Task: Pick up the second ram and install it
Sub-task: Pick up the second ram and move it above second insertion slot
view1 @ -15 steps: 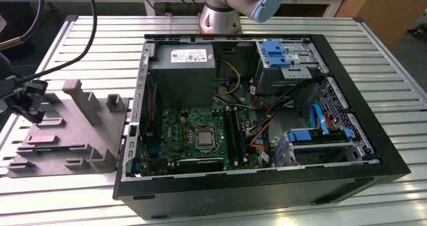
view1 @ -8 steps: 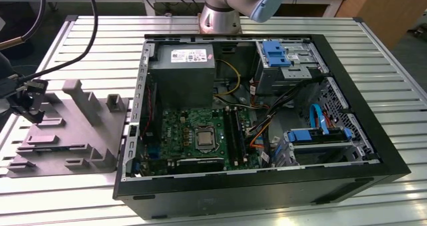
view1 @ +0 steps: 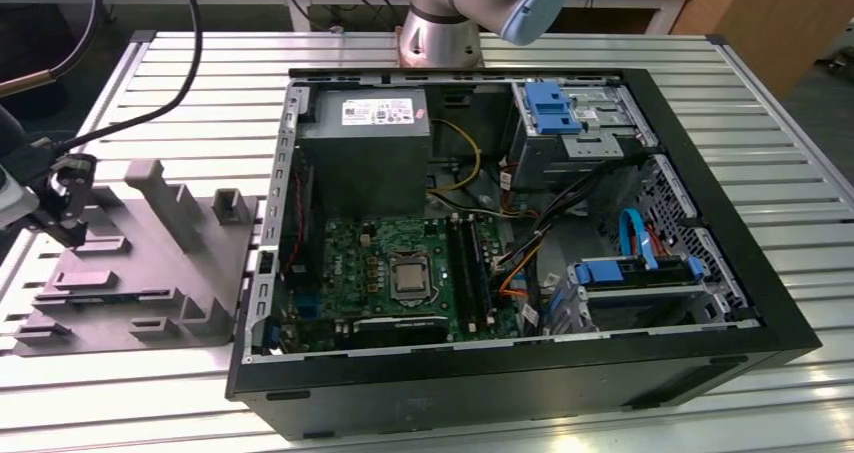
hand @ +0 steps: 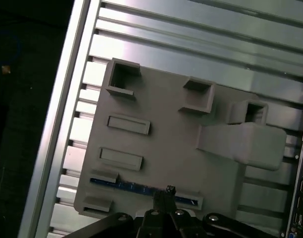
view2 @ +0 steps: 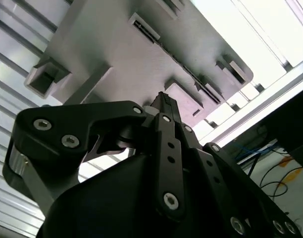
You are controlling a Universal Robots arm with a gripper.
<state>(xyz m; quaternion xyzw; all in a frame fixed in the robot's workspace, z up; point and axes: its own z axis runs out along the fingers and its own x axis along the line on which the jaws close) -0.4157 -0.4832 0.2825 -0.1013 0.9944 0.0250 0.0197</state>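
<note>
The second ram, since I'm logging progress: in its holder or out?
In: the second ram lies slotted in the gray holder, the gripper right at it.

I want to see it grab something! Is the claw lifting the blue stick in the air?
No: the blue stick lies in its slot on the gray tray, close by the claw.

My arm [view1: 441, 28]: silver-grey round joints w/ pale-blue cap [view1: 534, 1]. My gripper [view2: 164, 99]: black, flat linked bars, silver hex screws [view2: 170, 200] thru the pivots. Blk cables [view1: 198, 33] run to my wrist.
</note>
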